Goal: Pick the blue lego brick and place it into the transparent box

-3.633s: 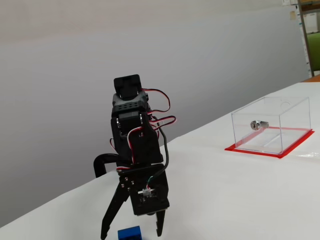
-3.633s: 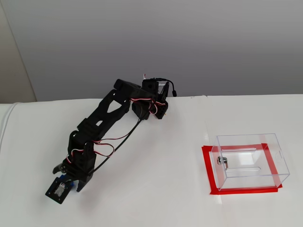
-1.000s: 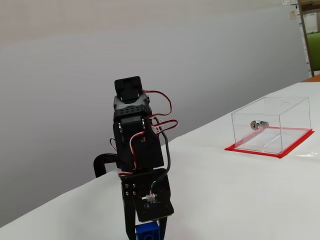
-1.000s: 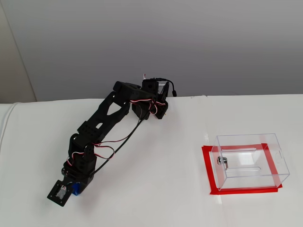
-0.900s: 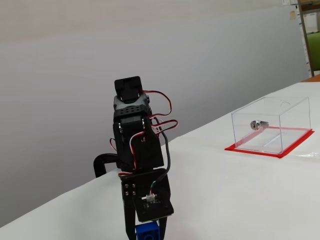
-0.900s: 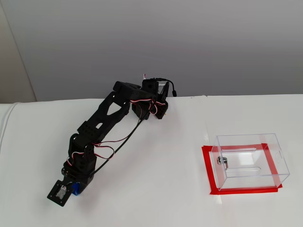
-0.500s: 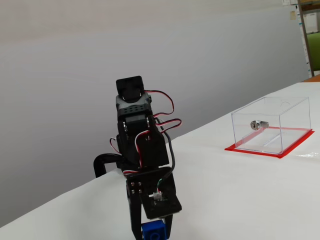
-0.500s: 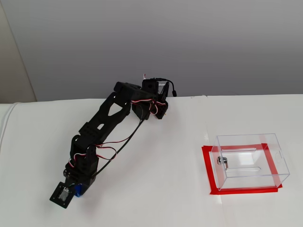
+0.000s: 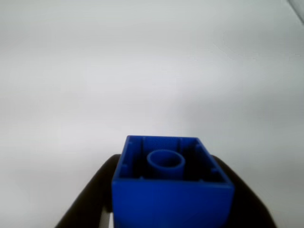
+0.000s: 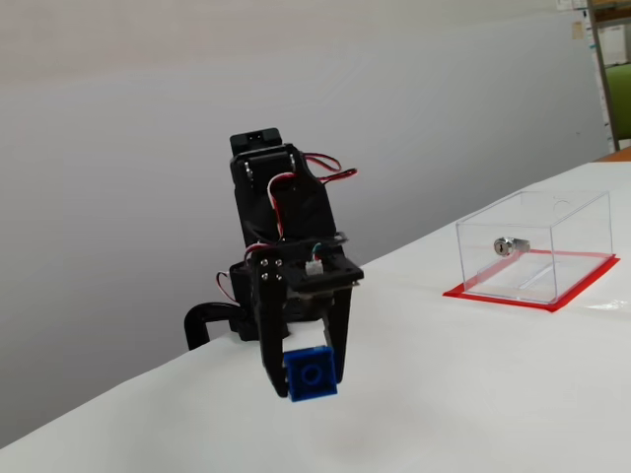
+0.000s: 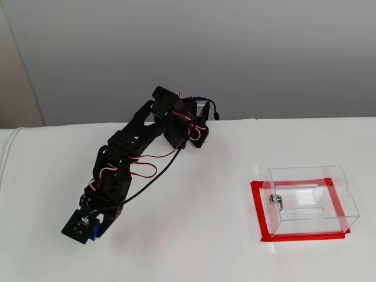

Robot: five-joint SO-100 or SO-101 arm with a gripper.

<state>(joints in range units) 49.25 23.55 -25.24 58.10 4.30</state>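
Note:
The blue lego brick (image 9: 171, 183) fills the bottom centre of the wrist view, its hollow underside with a round tube facing the camera. My gripper (image 10: 312, 379) is shut on the brick (image 10: 312, 373) and holds it well above the white table (image 10: 473, 394). From the higher fixed view the brick (image 11: 95, 231) peeks out under the gripper (image 11: 94, 230) at the far left. The transparent box (image 10: 535, 246) with a silver lock stands on a red base at the right, far from the gripper; the same box (image 11: 310, 200) shows at the right.
The arm's base (image 11: 191, 120) sits at the table's back edge near the grey wall. Open white tabletop (image 11: 194, 223) lies between the gripper and the box. Shelving (image 10: 613, 69) shows at the far right edge.
The gripper went from open around the brick on the table to shut on it. Over the last second the arm has risen and the brick has come up off the table.

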